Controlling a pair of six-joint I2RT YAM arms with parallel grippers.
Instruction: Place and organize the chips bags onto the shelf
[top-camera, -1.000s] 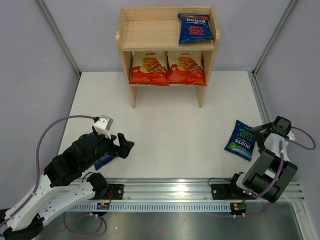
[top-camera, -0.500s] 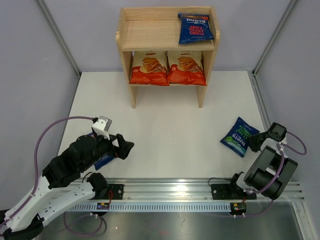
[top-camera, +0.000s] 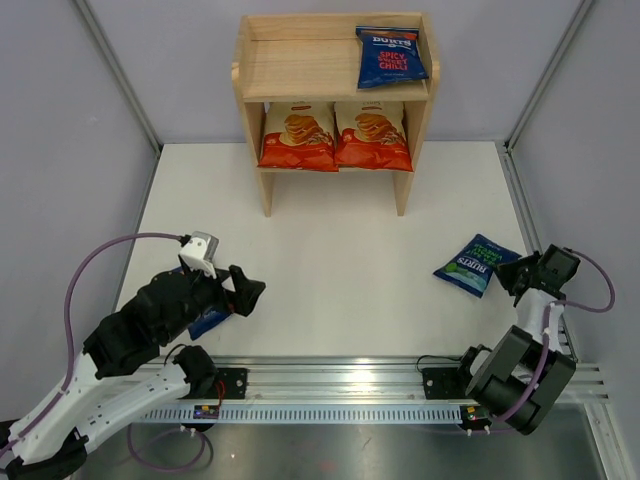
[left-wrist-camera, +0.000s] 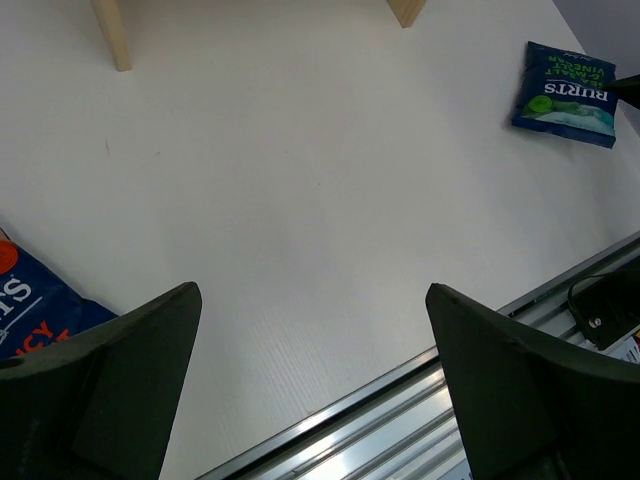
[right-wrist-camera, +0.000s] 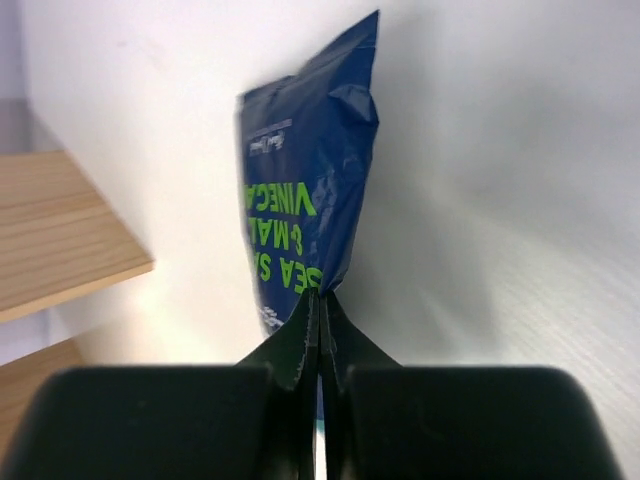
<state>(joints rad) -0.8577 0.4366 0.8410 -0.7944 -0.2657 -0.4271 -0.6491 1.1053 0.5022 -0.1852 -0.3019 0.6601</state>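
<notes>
Right now your right gripper (right-wrist-camera: 320, 300) has its two fingers pressed together on the near edge of the green-labelled Burts bag (right-wrist-camera: 300, 200), so it is pinching that bag. From above, you can see this bag (top-camera: 476, 265) at the right side of the table (top-camera: 340, 240), well apart from the shelf (top-camera: 290, 65), with the right gripper (top-camera: 520, 272) at its right corner; you cannot tell whether the bag is lifted off the surface. Your left gripper (left-wrist-camera: 310, 290) has its jaws spread wide with nothing between them, hanging above bare table near the front rail (top-camera: 340, 385). Just to its left lies a red-labelled Burts bag (left-wrist-camera: 35, 300), flat on the table and partly hidden under the left arm in the top view (top-camera: 208, 322). Further out, the shelf stands at the far edge of the table. Its top tier holds another red-labelled bag (top-camera: 392, 55) lying flat at the right end. Its lower tier holds the left Cassava Chips bag (top-camera: 297, 135) and the right Cassava Chips bag (top-camera: 372, 135), leaning side by side and touching.
</notes>
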